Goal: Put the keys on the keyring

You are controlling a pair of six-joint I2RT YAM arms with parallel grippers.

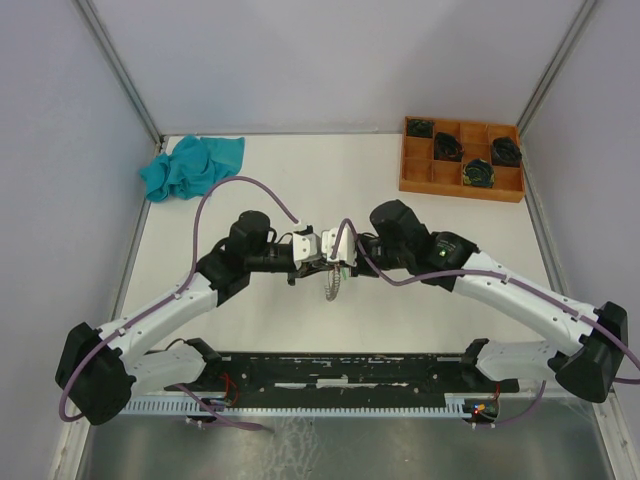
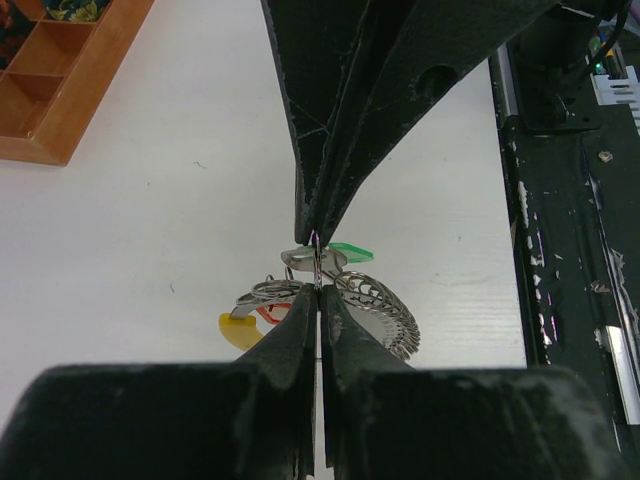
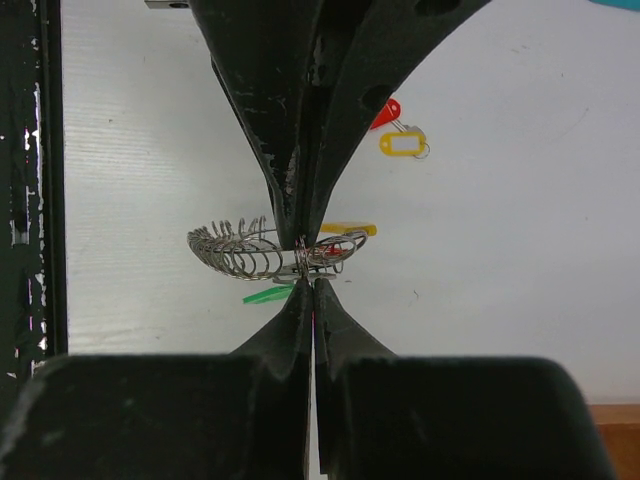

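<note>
The keyring [image 2: 385, 312], a silvery ribbed coil, hangs well above the table between my two grippers, which meet tip to tip at mid-table [image 1: 335, 255]. My left gripper [image 2: 318, 290] is shut on a thin wire loop at its top. The right gripper [image 3: 312, 284] is shut on the same loop from the opposite side. A green tag [image 3: 268, 295] juts out beside the pinch. A yellow tag [image 2: 240, 330] and something red [image 2: 268, 312] hang with the coil. Two loose keys lie on the table beyond, one with a red tag [image 3: 386, 112], one with a yellow tag [image 3: 402, 144].
A wooden compartment tray [image 1: 412, 178] with black round coils stands at the back right. A teal cloth [image 1: 190, 166] lies at the back left. A black rail [image 1: 330, 370] runs along the near edge between the arm bases.
</note>
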